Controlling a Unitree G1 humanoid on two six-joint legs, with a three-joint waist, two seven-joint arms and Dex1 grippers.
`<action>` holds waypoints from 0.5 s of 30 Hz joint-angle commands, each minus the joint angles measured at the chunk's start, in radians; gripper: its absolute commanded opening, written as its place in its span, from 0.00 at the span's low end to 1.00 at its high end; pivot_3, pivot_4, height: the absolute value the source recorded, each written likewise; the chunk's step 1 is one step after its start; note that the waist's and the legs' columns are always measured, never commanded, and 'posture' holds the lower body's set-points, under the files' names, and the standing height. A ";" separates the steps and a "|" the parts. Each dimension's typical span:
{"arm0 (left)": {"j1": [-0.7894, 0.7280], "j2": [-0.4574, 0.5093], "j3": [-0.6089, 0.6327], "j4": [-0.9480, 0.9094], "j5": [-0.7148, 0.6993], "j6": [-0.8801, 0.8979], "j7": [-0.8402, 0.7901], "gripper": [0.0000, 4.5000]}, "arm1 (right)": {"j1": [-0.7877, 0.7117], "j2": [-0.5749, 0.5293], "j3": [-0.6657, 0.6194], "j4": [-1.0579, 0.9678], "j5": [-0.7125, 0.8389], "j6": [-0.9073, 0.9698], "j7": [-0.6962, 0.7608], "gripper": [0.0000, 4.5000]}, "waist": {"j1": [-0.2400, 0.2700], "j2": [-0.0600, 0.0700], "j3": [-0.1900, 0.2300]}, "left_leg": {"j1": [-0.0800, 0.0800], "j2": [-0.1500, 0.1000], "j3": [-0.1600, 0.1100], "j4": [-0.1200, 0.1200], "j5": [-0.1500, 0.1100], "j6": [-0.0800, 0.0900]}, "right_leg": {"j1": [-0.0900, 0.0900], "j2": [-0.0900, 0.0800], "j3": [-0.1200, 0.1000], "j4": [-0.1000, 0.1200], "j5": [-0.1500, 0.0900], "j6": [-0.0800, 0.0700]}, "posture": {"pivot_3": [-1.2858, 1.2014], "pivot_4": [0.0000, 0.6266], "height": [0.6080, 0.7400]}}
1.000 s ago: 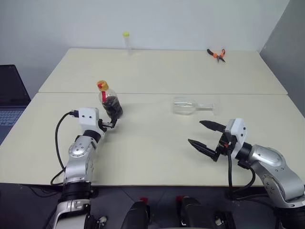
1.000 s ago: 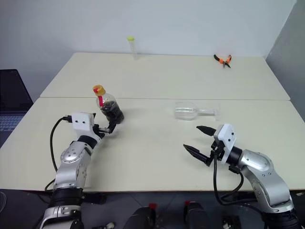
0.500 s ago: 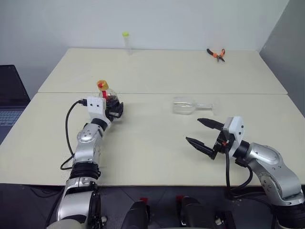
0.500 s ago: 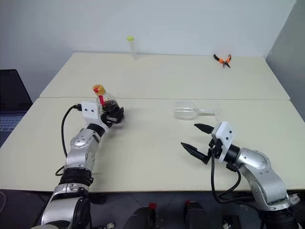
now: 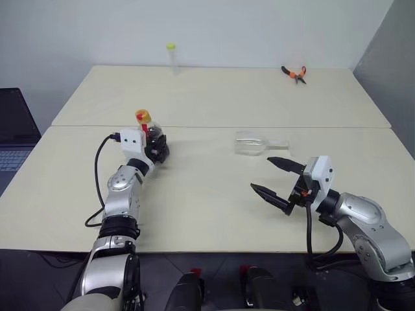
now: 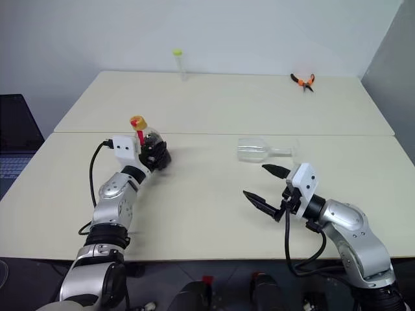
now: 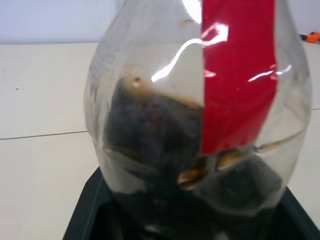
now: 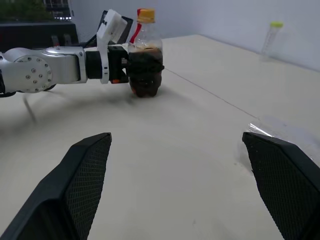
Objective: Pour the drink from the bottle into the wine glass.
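A cream table [image 5: 214,194] made of two tops joined at a seam fills the scene, with a pale wall behind it. The left gripper [image 5: 155,148] is clamped around the bottle [image 5: 151,138], which stands upright at nine o'clock, yellow cap up, with the drink [image 8: 146,70] in its belly. The right gripper [image 5: 277,180] hovers at four o'clock, fingers spread wide. The wine glass [image 5: 259,142] lies on its side near the centre, long axis running nine to three, foot towards three.

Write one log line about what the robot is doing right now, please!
left gripper: shut on bottle | right gripper: open, above table | wine glass: lying on side
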 commanded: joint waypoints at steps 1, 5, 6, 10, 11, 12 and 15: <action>0.036 0.019 -0.024 -0.169 -0.035 0.053 -0.057 0.42 | -0.019 -0.004 -0.017 -0.101 0.058 0.008 0.008 1.00 | -0.001 0.000 0.000 | 0.000 0.000 0.000 0.000 0.000 0.000 | 0.000 0.000 0.000 0.000 0.002 -0.003 | 0.52 0.24 1.00; 0.107 0.018 -0.083 -0.352 -0.053 0.155 -0.114 0.42 | -0.021 -0.054 -0.016 -0.161 0.110 0.064 0.037 1.00 | 0.000 0.000 0.000 | -0.001 0.000 -0.001 0.000 0.000 0.000 | 0.000 0.000 0.000 0.000 0.002 -0.003 | 0.52 0.24 1.00; 0.123 0.016 -0.110 -0.400 -0.050 0.174 -0.130 0.42 | -0.019 -0.070 -0.020 -0.172 0.116 0.078 0.038 1.00 | 0.001 0.000 0.000 | 0.000 0.000 -0.001 0.000 0.000 0.000 | 0.000 0.000 0.000 0.000 0.002 -0.003 | 0.52 0.24 1.00; 0.164 -0.001 -0.213 -0.544 -0.049 0.241 -0.192 0.42 | -0.003 -0.109 -0.059 -0.194 0.133 0.122 0.006 1.00 | 0.004 0.000 0.000 | -0.001 0.000 0.000 0.001 0.000 0.000 | 0.000 0.000 -0.001 0.000 0.001 -0.002 | 0.52 0.24 1.00; 0.171 -0.006 -0.242 -0.572 -0.055 0.259 -0.213 0.42 | 0.011 -0.118 -0.076 -0.198 0.129 0.128 -0.004 1.00 | 0.005 0.000 0.000 | -0.001 0.000 0.000 0.001 0.000 0.000 | 0.000 0.000 -0.001 0.000 0.001 -0.002 | 0.52 0.24 1.00; 0.176 -0.014 -0.271 -0.596 -0.063 0.278 -0.236 0.41 | 0.030 -0.127 -0.098 -0.204 0.128 0.138 -0.015 1.00 | 0.005 0.000 0.000 | -0.001 0.000 0.000 0.001 0.000 0.000 | 0.000 0.000 -0.001 0.000 0.000 0.001 | 0.52 0.24 1.00; 0.186 -0.028 -0.346 -0.632 -0.073 0.314 -0.297 0.41 | 0.080 -0.152 -0.141 -0.234 0.101 0.169 -0.059 1.00 | 0.005 0.000 0.000 | -0.001 0.000 0.001 0.001 0.000 0.000 | 0.001 0.000 0.000 0.000 -0.001 0.001 | 0.52 0.24 1.00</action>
